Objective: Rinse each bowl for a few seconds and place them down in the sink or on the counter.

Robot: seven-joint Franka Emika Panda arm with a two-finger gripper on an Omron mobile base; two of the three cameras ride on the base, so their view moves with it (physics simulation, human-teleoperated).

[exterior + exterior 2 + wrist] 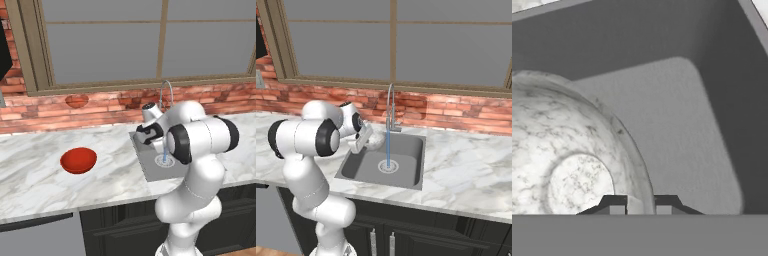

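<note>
Gripper [640,202] is pinching the rim of the white speckled bowl [567,155], holding it over the sink [413,145]. The water stream [388,147] is falling just beside the gripper, toward the sink's middle; bowl needs shifting that way.

We see a glossy red bowl [78,160] on smooth, grey-veined white marble counter [35,175]. The speckled white bowl [567,155] looks glazed and smooth, the sink [682,130] matt grey metal, the faucet [390,107] polished steel.
</note>
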